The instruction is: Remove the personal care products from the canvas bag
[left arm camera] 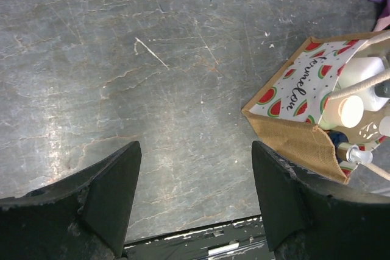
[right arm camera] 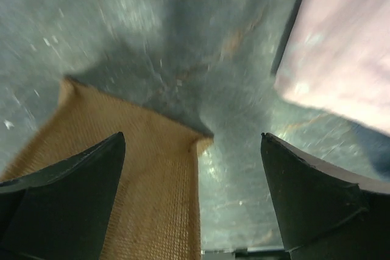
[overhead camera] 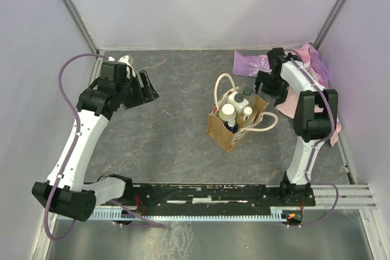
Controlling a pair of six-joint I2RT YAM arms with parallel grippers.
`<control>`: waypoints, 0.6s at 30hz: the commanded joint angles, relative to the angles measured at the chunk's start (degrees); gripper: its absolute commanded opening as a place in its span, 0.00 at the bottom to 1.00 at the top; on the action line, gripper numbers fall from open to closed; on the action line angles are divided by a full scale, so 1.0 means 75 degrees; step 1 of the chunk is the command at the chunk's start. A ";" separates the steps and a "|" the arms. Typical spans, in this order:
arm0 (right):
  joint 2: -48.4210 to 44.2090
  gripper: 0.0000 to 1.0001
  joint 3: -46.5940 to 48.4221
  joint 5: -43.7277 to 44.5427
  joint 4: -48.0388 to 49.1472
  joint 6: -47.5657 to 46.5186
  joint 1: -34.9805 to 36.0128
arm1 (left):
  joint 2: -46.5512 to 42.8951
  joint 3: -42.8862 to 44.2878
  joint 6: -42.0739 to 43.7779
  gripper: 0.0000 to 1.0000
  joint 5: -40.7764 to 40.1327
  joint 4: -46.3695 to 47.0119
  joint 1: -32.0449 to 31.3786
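Observation:
The canvas bag (overhead camera: pixel 222 131) stands upright in the middle of the table with several bottles in it: a cream-capped round one (overhead camera: pixel 228 111), a dark-capped white one (overhead camera: pixel 239 98) and a slim clear one (overhead camera: pixel 247 112). In the left wrist view the bag (left arm camera: pixel 298 141) shows its watermelon panel at the right edge, with the cream cap (left arm camera: pixel 350 110) inside. My left gripper (overhead camera: pixel 148 87) is open and empty, well left of the bag. My right gripper (overhead camera: pixel 264 83) is open and empty, just behind the bag's far right corner (right arm camera: pixel 152 168).
A purple-pink floral cloth (overhead camera: pixel 256 62) lies at the back right, behind my right arm, and shows as a pink blur in the right wrist view (right arm camera: pixel 341 47). A thin white scrap (overhead camera: pixel 166 113) lies on the table left of the bag. Walls close in on three sides.

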 commanded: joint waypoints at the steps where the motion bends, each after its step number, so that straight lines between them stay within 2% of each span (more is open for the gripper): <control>1: -0.1104 1.00 -0.0807 -0.1305 -0.0014 0.0460 0.0294 | -0.0017 -0.0219 -0.0314 0.79 0.0643 0.0583 0.0027; 6: -0.2146 1.00 -0.1894 -0.1588 0.0486 0.1475 0.1634 | 0.0115 -0.0497 -0.0580 0.78 0.1079 0.0963 0.0022; 11: -0.2753 1.00 -0.2500 -0.1358 0.1052 0.2848 0.2720 | 0.0087 -0.0639 -0.0638 0.78 0.1146 0.1168 0.0024; 15: -0.2494 1.00 -0.2369 -0.1263 0.1624 0.3439 0.3539 | 0.0084 -0.0766 -0.0690 0.78 0.1313 0.1296 0.0020; 18: -0.1753 1.00 -0.1560 -0.1409 0.1549 0.3448 0.4071 | 0.0078 -0.0794 -0.0678 0.78 0.1330 0.1341 0.0021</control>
